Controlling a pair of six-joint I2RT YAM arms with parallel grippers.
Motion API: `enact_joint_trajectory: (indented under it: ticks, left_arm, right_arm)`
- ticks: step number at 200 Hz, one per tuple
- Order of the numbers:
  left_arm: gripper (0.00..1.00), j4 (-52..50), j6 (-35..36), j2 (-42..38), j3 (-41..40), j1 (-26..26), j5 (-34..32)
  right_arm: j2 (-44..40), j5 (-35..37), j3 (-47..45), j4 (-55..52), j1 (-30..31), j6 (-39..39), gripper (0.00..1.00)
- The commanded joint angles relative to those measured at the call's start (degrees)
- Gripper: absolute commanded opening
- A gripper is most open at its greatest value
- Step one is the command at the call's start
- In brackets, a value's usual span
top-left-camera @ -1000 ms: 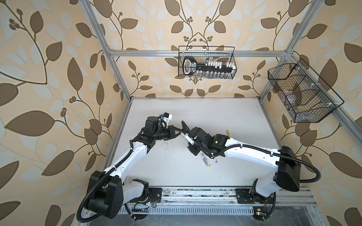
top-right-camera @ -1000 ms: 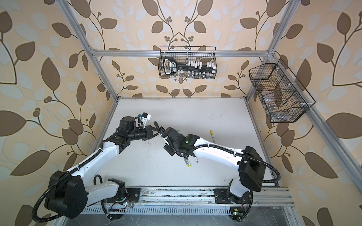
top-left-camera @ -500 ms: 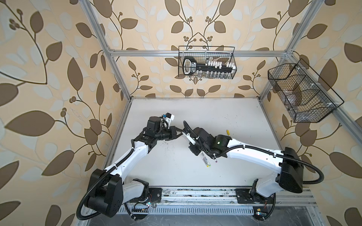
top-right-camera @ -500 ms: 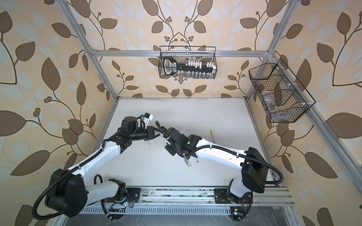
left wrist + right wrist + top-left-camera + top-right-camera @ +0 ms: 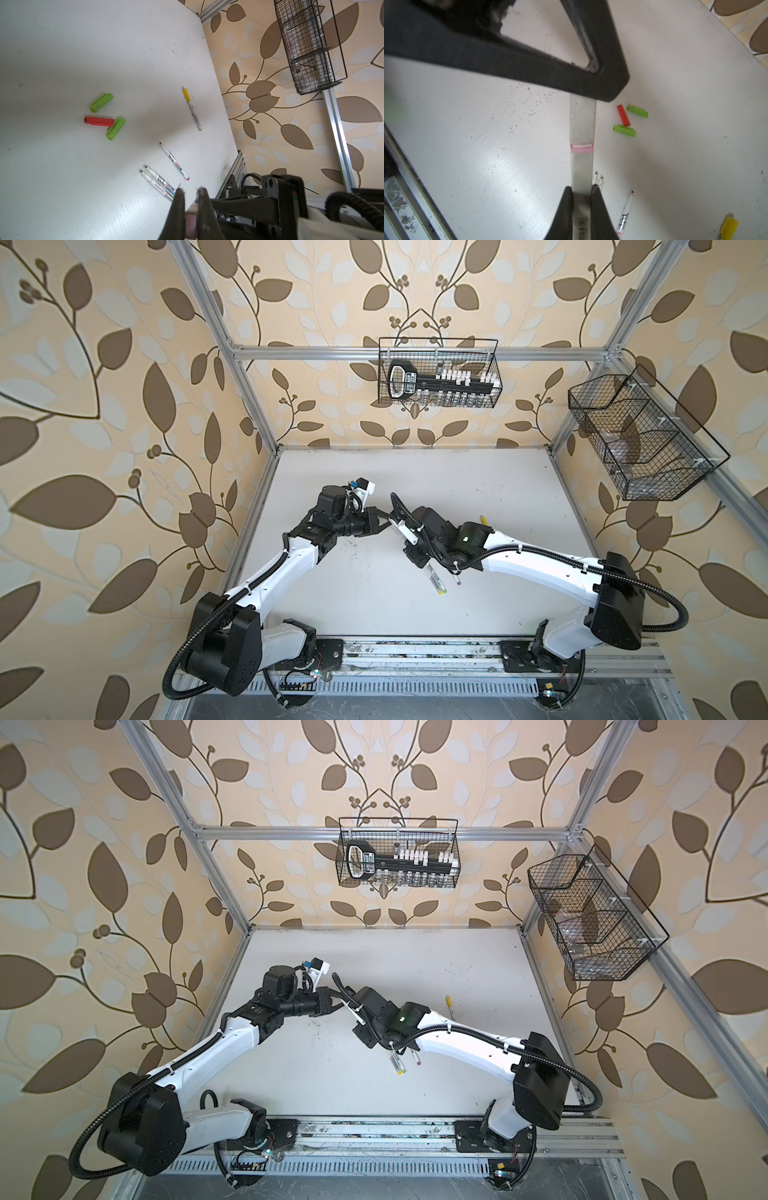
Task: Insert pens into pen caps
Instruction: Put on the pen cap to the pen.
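Above the table's left middle my two grippers meet tip to tip in both top views. My right gripper (image 5: 582, 190) is shut on the white barrel of a pen (image 5: 581, 166) that carries a pink band. Beyond the band a pale pen cap (image 5: 582, 120) runs under the left finger, and my left gripper (image 5: 190, 192) is shut on it. On the table lie two green pen caps (image 5: 101, 102) (image 5: 116, 128), a red pen cap (image 5: 98, 121), a pen with a yellow cap on it (image 5: 192, 108), a red-tipped pen (image 5: 174, 161) and two pens side by side (image 5: 158, 180).
The pens on the table lie under the right wrist (image 5: 434, 580); the yellow-capped one (image 5: 483, 519) lies just behind that arm. A wire basket (image 5: 438, 373) hangs on the back wall and another (image 5: 640, 439) on the right wall. The aluminium rail (image 5: 415, 651) runs along the front.
Both arms have drifted a little to the right with the gripper tips kept together. Neither grip has changed.
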Motion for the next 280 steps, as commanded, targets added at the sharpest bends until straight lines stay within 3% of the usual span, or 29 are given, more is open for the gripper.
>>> enact_joint_trajectory:
  ticks: [1,89,190,206,221,239,249,256,280]
  left_arm:
    - [0.00,-6.6,1.7,1.0,-0.5,-3.8,5.3]
    - [0.00,2.3,-3.8,-0.3,-2.5,-4.0,11.6]
    - [0.02,-5.6,0.2,1.2,0.5,-4.2,9.9]
    - [0.12,-5.4,0.1,0.5,0.8,-4.2,9.5]
    - [0.27,-5.6,0.1,-0.6,0.9,-3.9,8.7]
    - [0.57,-5.7,-0.2,-2.8,0.5,-2.8,7.3]
    - [0.88,-6.0,-0.5,-4.1,0.2,-2.1,5.8]
    - [0.97,-6.7,-0.5,-5.0,0.0,-1.5,4.4]
    - [0.99,-7.1,-0.8,-6.9,-0.5,0.1,2.9]
  right_arm:
    - [-1.2,-1.9,6.5,15.0,-0.3,-2.5,0.12]
    - [-0.8,-3.7,8.5,17.4,-1.3,-3.3,0.11]
    - [-1.2,-3.8,7.6,15.3,-1.8,-2.9,0.12]
    - [-1.5,-4.0,6.6,13.9,-2.0,-2.4,0.12]
    - [-2.3,-4.0,4.6,13.1,-2.1,-1.5,0.12]
    - [-3.5,-4.8,1.3,11.6,-3.0,0.1,0.12]
    - [-4.2,-4.5,-0.4,10.4,-3.4,0.8,0.12]
    - [-4.8,-4.2,-2.7,9.8,-3.9,1.4,0.12]
    - [-7.1,-4.4,-7.2,7.6,-6.4,3.0,0.12]
